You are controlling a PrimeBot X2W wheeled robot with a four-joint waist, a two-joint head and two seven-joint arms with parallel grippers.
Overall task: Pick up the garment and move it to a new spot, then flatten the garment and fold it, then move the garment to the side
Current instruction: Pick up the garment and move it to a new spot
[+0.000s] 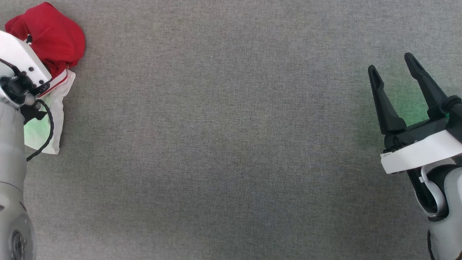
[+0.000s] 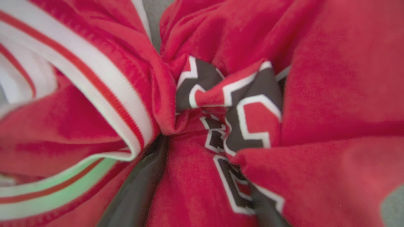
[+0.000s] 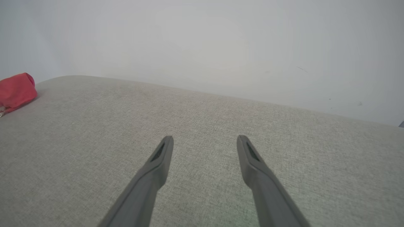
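- Far left corner of the surface (image 1: 231, 144): the garment (image 1: 54, 36) lies in a crumpled heap. The red body is bunched up and a white sleeve (image 1: 54, 119) trails toward the near side.
- The left gripper (image 2: 202, 170) is sunk into the heap. Its fingers (image 2: 135, 189) stand wide apart and are not pinched on anything. Red folds, striped trim (image 2: 120, 107) and black-and-white lettering (image 2: 249, 119) bulge between them.
- Handling, judged: light, soft and limp, with no stiffness. It will likely sag and unroll once lifted, and loose ends may drag.
- Where to grip, judged: the ribbed trim looks thicker than the body cloth and should hold better than a single layer. Closing on the knot between the fingers would catch several layers. That would do for carrying but not for spreading flat.
- Centre: bare grey surface from near side to far side, so there is plenty of room to set down and spread.
- Right side: the right gripper (image 1: 391, 63) has its fingers spread and holds nothing. It hovers over the surface, well apart from the garment.
- Right wrist view: the far edge of the surface meets a pale wall (image 3: 221, 41), and the garment (image 3: 15, 91) sits close to that edge. A sleeve could slip over it, so the carry is better directed toward the middle.
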